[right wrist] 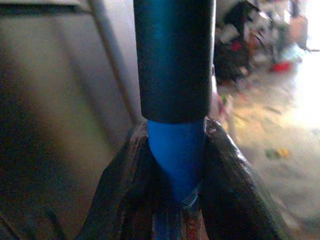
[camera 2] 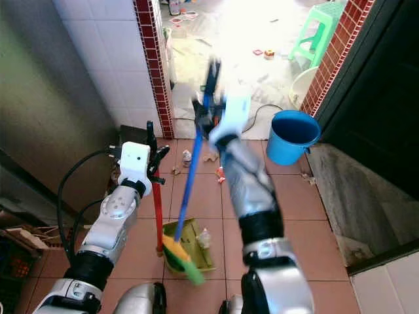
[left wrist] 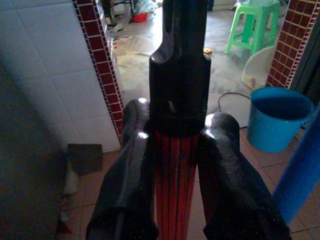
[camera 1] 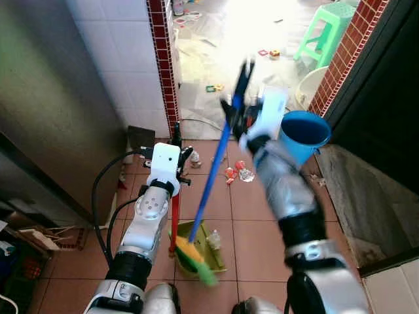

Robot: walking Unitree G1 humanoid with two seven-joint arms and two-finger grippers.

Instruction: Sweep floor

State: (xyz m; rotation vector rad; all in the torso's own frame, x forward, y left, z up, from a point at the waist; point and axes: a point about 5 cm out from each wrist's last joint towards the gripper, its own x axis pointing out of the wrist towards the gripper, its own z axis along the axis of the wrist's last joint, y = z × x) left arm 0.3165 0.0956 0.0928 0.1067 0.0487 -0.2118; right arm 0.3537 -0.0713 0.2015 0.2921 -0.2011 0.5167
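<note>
— What did we find?
— Our right gripper (camera 1: 237, 112) was clamped on the broom (camera 1: 211, 178); our left gripper (camera 1: 177, 139) was clamped on the dustpan (camera 1: 196, 252), bristles touching the pan.
— Advice?
— We judged short, low strokes best.

The dustpan (camera 1: 196, 252) lies on the floor (camera 1: 255, 209) between the robot's arms, the broom (camera 1: 213, 176) head moving over it. The dustpan's upright handle (camera 1: 175, 216) stands at its left. The bucket (camera 1: 303, 134) sits ahead to the right; the stool (camera 1: 325, 29) stands farther behind it.
</note>
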